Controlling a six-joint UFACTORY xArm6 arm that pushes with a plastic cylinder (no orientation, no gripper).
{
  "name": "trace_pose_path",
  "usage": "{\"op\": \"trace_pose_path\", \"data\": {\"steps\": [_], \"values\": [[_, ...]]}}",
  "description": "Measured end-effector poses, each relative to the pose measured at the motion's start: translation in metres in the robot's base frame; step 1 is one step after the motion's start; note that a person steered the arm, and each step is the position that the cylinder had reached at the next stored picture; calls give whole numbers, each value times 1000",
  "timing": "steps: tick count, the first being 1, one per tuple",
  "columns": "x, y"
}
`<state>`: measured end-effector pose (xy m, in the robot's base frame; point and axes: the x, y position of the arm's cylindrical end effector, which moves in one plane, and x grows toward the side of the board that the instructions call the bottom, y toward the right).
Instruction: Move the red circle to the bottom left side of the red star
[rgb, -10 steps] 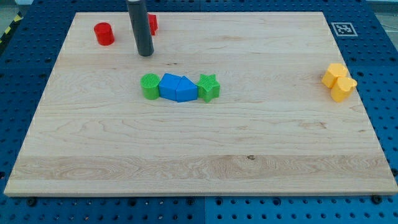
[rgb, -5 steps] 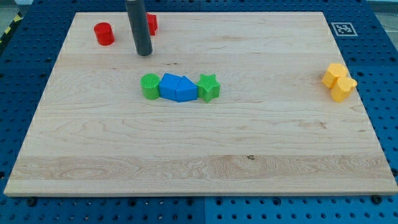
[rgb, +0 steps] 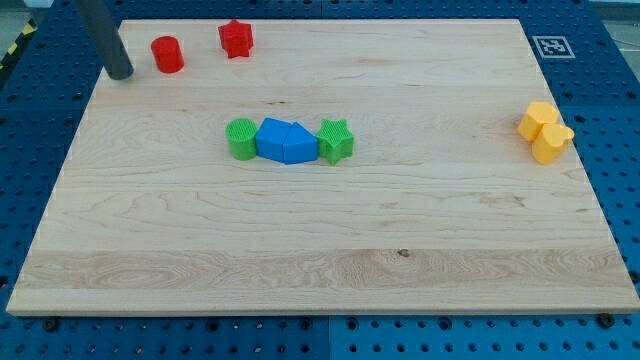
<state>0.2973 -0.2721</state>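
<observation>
The red circle (rgb: 167, 54) stands near the board's top left. The red star (rgb: 236, 39) sits a short way to its right and slightly higher, apart from it. My tip (rgb: 121, 74) is at the board's left edge, to the left of the red circle and a little below it, with a small gap between them. The rod rises out of the view's top.
A row of touching blocks lies mid-board: green circle (rgb: 241, 139), two blue blocks (rgb: 283, 141), green star (rgb: 336, 141). Two yellow blocks (rgb: 543, 131) sit together at the right edge. A printed marker (rgb: 549, 46) is at the board's top right corner.
My tip has moved left from below the red star to the left of the red circle. The red star, hidden partly by the rod before, now shows fully. No block has moved.
</observation>
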Motion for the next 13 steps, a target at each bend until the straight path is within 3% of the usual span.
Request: {"op": "trace_pose_path", "data": {"steps": [3,6,13], "values": [[-10,46],[-27,27],[-19,70]]}}
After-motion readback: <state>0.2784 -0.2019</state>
